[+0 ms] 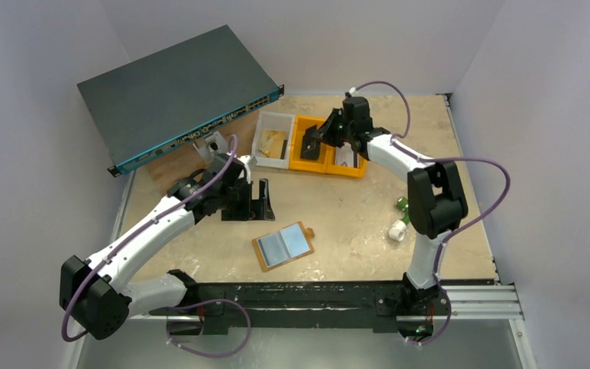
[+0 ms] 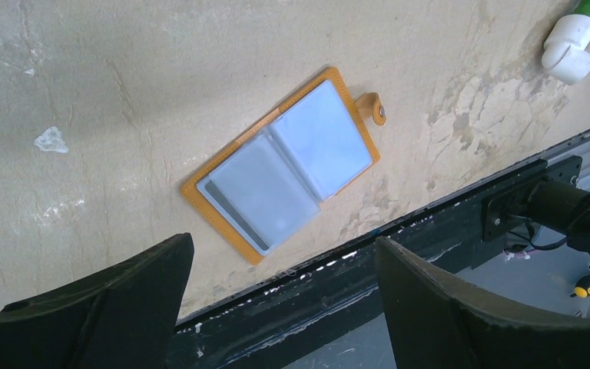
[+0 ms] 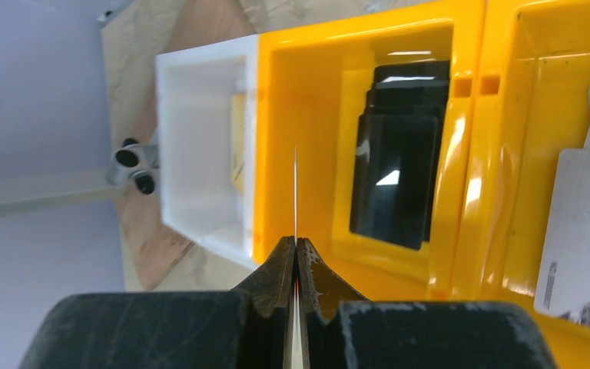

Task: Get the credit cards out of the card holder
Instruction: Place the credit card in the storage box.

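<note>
Found tan-orange leather bifold card holder point(image 2: 284, 165) lying open, flat on mottled beige table point(image 1: 353, 215), pale blue-grey inside up. Noted left gripper point(image 2: 283, 257) near holder's far-left side, jaws wide apart, empty. Noted right gripper point(image 3: 296, 242) well beyond holder, over yellow-orange plastic bin point(image 3: 469, 154), pinching thin dark card point(image 3: 295, 184).

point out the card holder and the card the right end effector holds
card holder point(image 2: 319, 142), left wrist view, on its right clear pocket
held card point(image 3: 295, 200), right wrist view, on its thin upper edge
</note>
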Motion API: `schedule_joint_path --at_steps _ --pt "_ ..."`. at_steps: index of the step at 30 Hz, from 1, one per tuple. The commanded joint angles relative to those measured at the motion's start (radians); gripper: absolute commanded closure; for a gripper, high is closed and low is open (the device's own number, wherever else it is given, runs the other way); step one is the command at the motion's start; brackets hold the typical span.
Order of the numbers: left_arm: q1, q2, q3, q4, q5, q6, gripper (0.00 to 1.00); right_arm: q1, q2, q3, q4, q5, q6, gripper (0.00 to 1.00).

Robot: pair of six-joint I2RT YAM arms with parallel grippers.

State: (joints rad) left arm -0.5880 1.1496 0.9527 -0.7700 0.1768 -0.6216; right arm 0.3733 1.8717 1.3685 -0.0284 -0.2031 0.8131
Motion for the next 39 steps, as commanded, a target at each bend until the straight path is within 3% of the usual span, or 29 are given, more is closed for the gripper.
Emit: schedule_joint_path --at_steps 1,7,10,17,22,31,34,39 --pt "0.015 -0.038 0.020 0.001 0.031 0.031 0.12 -0.003 0.092 0.133 -0.073 0.041 -0.034 1.00" --pt "0.017 -0.054 0.020 -0.005 0.035 0.028 0.11 -0.003 0.188 0.235 -0.117 0.050 -0.048 1.00" --pt "0.017 -0.052 0.016 -0.004 0.042 0.026 0.11 -0.003 0.223 0.279 -0.143 0.054 -0.059 0.94" --pt "0.016 -0.052 0.009 0.000 0.045 0.017 0.11 -0.002 0.228 0.342 -0.201 0.060 -0.077 0.62" --pt "0.018 -0.040 0.005 0.000 0.044 0.010 0.10 -0.002 0.193 0.361 -0.260 0.082 -0.095 0.51" --pt "0.033 -0.015 -0.014 0.008 0.046 -0.014 0.10 0.015 0.025 0.227 -0.303 0.078 -0.132 0.39" --pt "0.050 -0.015 -0.025 0.002 0.041 -0.024 0.10 0.049 -0.059 0.144 -0.303 0.085 -0.147 0.33" --pt "0.110 -0.025 -0.063 -0.007 0.041 -0.039 0.10 0.169 -0.180 0.007 -0.319 0.157 -0.177 0.31"
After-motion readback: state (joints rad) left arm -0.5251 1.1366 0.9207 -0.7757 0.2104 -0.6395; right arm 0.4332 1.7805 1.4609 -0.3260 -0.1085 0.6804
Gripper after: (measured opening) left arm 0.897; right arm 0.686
